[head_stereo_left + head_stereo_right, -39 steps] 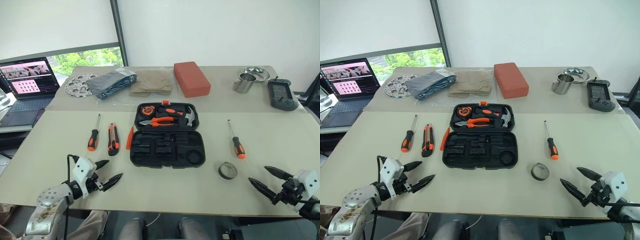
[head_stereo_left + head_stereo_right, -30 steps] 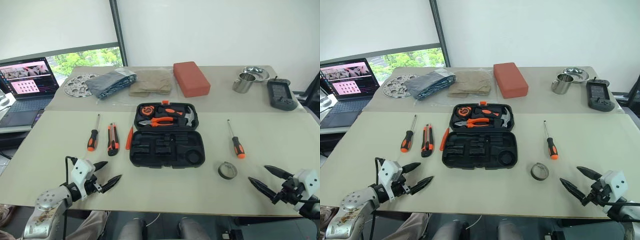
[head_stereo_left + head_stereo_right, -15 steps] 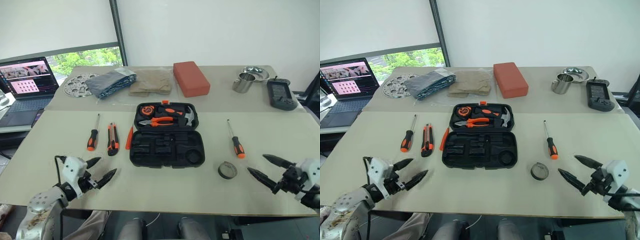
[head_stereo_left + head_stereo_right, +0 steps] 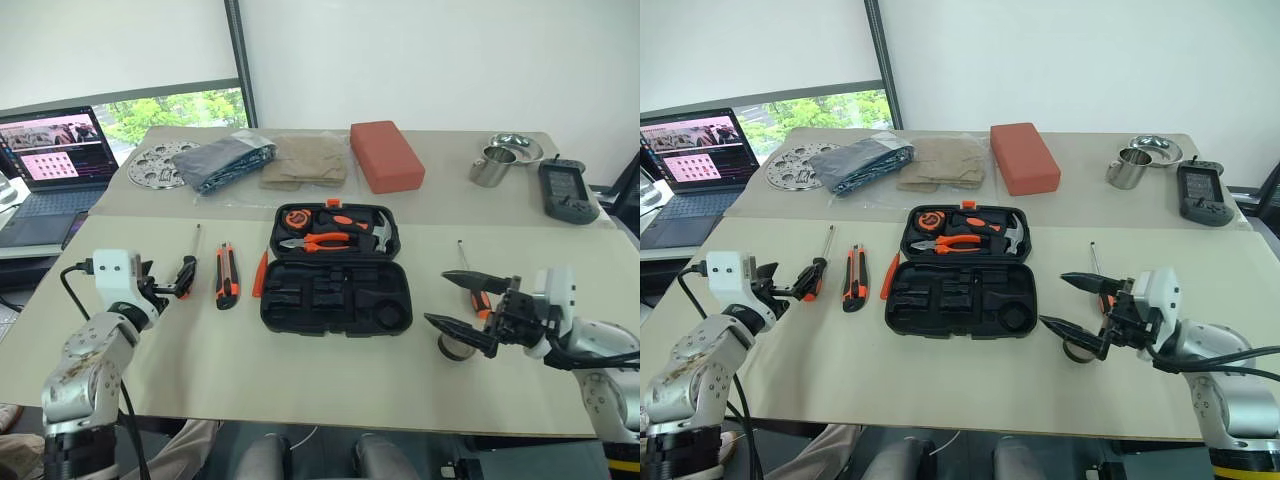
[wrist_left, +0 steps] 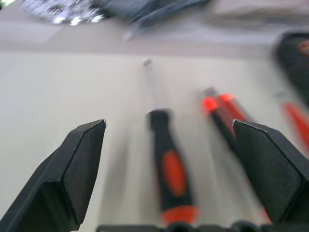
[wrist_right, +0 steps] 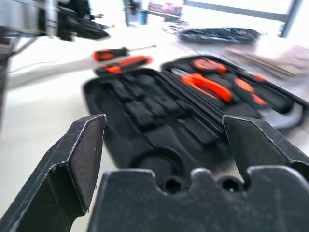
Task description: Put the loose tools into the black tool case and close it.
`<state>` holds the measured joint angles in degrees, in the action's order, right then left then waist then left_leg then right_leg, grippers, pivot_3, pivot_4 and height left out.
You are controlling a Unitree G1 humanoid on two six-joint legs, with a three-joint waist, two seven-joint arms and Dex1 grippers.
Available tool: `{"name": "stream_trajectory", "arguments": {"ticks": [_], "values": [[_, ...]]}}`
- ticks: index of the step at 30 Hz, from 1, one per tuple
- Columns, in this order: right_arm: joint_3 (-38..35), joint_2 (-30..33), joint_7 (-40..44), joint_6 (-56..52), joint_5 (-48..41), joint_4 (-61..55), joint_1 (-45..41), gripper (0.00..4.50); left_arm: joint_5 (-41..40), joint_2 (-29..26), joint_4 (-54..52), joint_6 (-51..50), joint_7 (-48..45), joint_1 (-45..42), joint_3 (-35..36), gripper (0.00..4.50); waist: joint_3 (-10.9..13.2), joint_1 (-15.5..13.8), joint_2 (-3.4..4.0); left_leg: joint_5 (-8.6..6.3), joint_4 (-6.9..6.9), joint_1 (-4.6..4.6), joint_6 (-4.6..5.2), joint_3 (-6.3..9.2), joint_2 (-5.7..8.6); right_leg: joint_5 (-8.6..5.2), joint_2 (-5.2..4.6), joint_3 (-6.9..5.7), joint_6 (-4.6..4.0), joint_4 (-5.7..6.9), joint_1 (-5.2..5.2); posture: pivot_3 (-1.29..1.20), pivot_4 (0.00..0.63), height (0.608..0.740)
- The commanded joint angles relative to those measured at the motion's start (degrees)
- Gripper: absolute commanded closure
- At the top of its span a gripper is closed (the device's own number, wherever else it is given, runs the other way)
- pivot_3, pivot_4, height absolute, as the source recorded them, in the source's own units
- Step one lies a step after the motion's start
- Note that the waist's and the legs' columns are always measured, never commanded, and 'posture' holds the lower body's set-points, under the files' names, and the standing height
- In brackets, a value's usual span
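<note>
— Left wrist view: where's the screwdriver (image 5: pixel 169 164)?
— On the table between the left gripper (image 5: pixel 169 145)'s spread fingers, utility knife (image 5: pixel 227 116) beside.
— And farther right?
— The open black tool case (image 4: pixel 333 272); the right gripper (image 4: pixel 455 300), fingers apart, hangs over the tape roll (image 4: pixel 456 345).

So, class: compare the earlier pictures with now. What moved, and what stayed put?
Both open grippers rose from the table's near edge: the left gripper toward the left screwdriver, the right gripper over the dark tape roll. Nothing grasped; tools and open black tool case unmoved.
</note>
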<state>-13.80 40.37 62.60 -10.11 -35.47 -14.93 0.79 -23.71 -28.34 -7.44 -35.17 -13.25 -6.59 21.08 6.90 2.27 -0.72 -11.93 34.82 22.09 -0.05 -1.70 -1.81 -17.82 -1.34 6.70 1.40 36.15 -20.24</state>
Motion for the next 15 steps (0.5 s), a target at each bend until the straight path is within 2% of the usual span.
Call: {"name": "stream_trajectory", "arguments": {"ticks": [1,10,15], "values": [[-1.0,0.0,-1.1,-0.9,-2.5,-4.5,-1.4,0.04,2.4,-1.1,2.2,-3.5,1.7,-3.0,-2.0,0.0,0.0,-0.1,-0.01,0.0,0.0,0.0,0.0,0.0,0.01,0.0,-0.01,-0.01,0.0,0.0,0.0,0.0,0.15,0.74],[-2.0,0.0,-2.5,-1.9,-3.1,-7.6,0.5,0.04,5.2,-1.1,9.7,-2.9,-1.9,-9.1,-7.1,0.0,0.0,-0.3,-0.03,0.01,0.0,0.01,-0.01,0.08,0.01,0.02,0.01,-0.09,-0.03,0.02,0.0,0.0,0.15,0.74],[-2.9,0.0,-2.6,-1.6,-3.2,-7.8,1.4,0.04,5.7,-0.8,12.3,-4.0,-2.0,-10.9,-7.4,0.0,0.0,-0.1,-0.03,0.01,0.0,0.01,-0.01,0.08,0.02,0.02,0.01,-0.09,-0.03,0.02,0.0,0.0,0.15,0.74]]}}
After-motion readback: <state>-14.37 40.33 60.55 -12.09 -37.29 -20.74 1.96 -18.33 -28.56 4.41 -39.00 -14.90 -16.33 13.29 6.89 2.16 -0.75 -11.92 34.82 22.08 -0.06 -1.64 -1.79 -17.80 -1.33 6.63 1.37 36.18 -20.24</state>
